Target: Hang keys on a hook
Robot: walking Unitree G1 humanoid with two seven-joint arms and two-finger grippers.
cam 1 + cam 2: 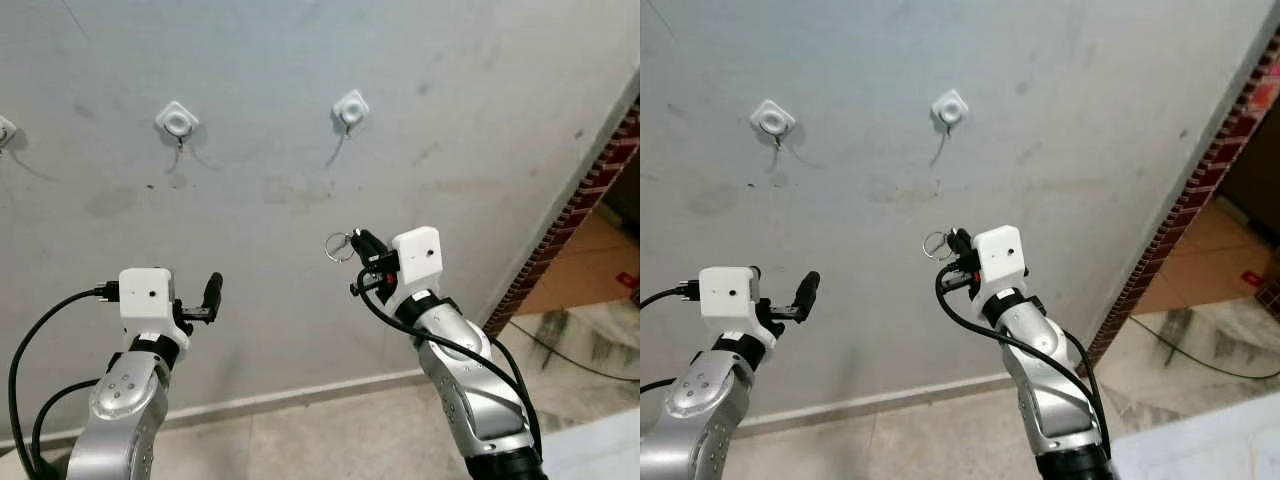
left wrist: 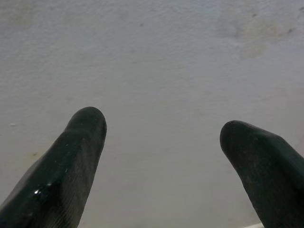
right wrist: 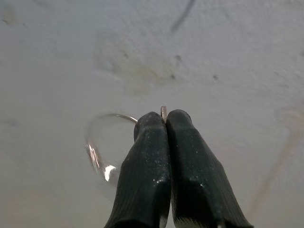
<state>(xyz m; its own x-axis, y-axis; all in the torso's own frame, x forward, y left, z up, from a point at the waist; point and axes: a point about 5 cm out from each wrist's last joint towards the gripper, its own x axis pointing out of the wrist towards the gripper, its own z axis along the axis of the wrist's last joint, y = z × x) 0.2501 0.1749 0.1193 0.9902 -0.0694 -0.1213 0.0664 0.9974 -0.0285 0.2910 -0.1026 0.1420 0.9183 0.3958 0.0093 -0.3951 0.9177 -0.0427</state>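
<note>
Protruding from the closed right gripper: the key ring.

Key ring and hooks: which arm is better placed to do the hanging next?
Right. The right pincer is shut on the key ring and sits below the nearer hook on the wall. The left pincer is open, holding nothing, and lower.

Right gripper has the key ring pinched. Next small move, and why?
Probably raise the right gripper up toward the hook above it. Its fingers are shut on the key ring, which sticks out to one side, well below the hook on the wall. The left gripper is open, holding nothing.
</note>
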